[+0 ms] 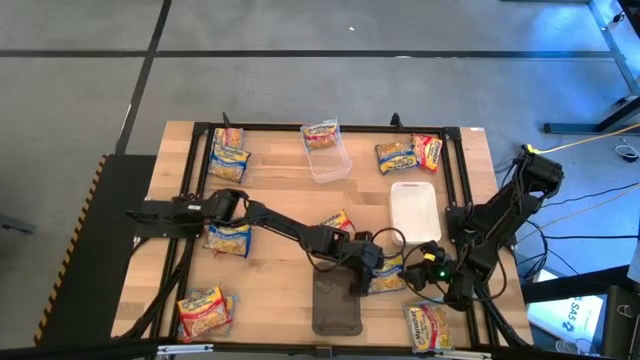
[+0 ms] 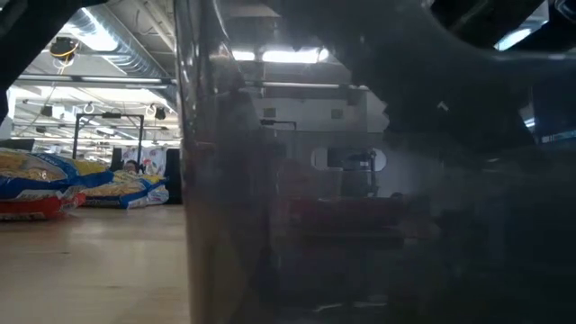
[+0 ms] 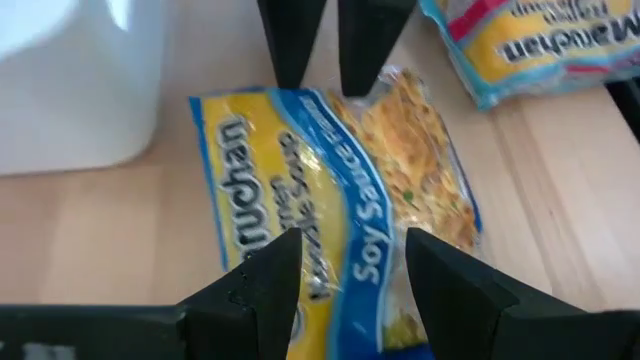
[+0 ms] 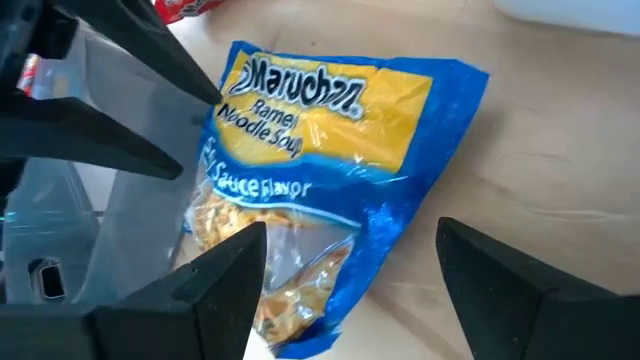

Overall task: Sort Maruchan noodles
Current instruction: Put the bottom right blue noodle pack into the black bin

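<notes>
Both of my grippers meet over one blue-banded Maruchan packet [image 1: 385, 277] lying flat on the wooden table [image 1: 280, 290], between the dark grey tray [image 1: 336, 305] and the white tray [image 1: 414, 210]. My left gripper [image 3: 345, 265] hangs over it, fingers parted, gripping nothing. My right gripper [image 4: 350, 275] faces it from the other side, fingers spread wide, also empty. Other packets lie scattered, one [image 1: 321, 134] in the clear tub [image 1: 328, 158].

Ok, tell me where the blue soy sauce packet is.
In the high view the blue soy sauce packet lies near the table's front, right of the dark grey tray, below the white tray, between both arms' fingers.
</notes>
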`<action>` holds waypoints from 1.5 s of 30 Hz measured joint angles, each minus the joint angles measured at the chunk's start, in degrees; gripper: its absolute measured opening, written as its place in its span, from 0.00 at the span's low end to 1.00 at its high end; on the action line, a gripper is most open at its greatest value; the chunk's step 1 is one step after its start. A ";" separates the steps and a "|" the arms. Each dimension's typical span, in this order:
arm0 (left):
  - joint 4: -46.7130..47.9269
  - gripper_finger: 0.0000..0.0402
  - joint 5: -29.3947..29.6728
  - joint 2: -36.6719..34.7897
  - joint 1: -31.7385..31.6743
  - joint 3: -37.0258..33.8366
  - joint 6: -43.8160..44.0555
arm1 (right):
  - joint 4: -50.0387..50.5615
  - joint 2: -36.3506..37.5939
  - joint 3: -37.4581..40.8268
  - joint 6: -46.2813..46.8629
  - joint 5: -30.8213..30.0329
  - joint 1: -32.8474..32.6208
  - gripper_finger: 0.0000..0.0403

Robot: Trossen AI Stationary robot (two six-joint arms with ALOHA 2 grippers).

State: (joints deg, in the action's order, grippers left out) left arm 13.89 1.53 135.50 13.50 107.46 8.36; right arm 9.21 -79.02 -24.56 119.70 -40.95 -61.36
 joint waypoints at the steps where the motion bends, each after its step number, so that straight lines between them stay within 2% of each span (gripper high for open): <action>1: 0.04 0.43 -0.21 0.21 0.00 0.01 0.00 | -0.20 0.00 0.00 0.00 0.01 0.00 0.67; 6: -1.22 0.43 -1.45 1.94 0.00 0.05 0.18 | -0.70 -0.02 0.00 -0.05 0.00 0.00 0.67; 16: -2.27 0.43 0.62 2.56 0.02 0.11 -0.02 | -1.08 -0.02 0.00 0.08 -0.68 0.17 0.67; 21: -2.49 0.43 0.42 2.61 0.02 0.11 -0.02 | -2.12 -0.07 0.00 -1.83 0.42 3.23 0.67; 28: -3.47 0.43 0.40 2.70 0.00 0.07 -0.07 | -3.36 -0.07 -0.02 -4.85 4.98 7.79 0.67; 41: -3.94 0.43 0.13 2.76 0.04 -0.02 -1.51 | -11.53 -0.09 -0.02 -14.14 -0.06 8.17 0.66; 45: -3.98 0.43 0.44 2.78 0.07 -0.02 -1.52 | -11.54 -0.09 -0.02 -15.44 -0.15 8.17 0.58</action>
State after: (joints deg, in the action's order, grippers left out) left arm 9.91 1.98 138.28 13.56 107.44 6.84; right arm -2.33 -79.11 -24.58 104.26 -41.10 -53.19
